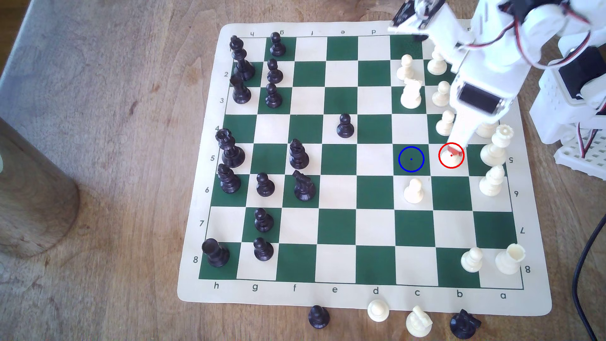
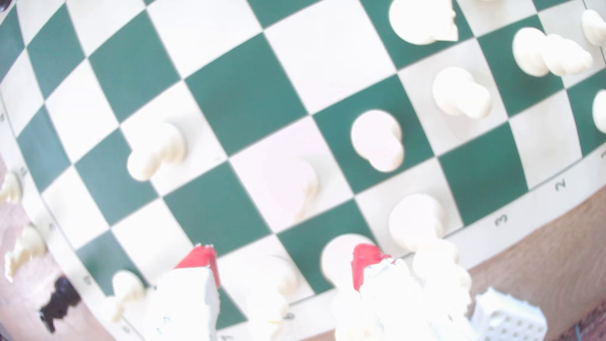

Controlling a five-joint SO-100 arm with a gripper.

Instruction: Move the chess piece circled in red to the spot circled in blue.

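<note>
While the white, red-tipped gripper (image 1: 454,151) hangs with jaws spread directly over the small cream-white plastic pawn (image 1: 450,159), the blue-circled dark green square (image 1: 411,159) lies just beside it.

**Piece count: board and its near edge**

One board (image 1: 341,296).

Black pieces (image 1: 214,252) on the board: fourteen, seven of them black pawns (image 1: 345,126). The count is less sure in the crowded file along the exterior view's left edge.

White pieces (image 1: 492,180) on the board: twelve visible, seven of them white pawns (image 1: 414,190). One of the twelve is partly hidden behind the arm.

Off the board, past its near edge: four pieces, two black and two white.

Drawn marks: one red circle (image 1: 439,159) and one blue circle (image 1: 411,171).
</note>
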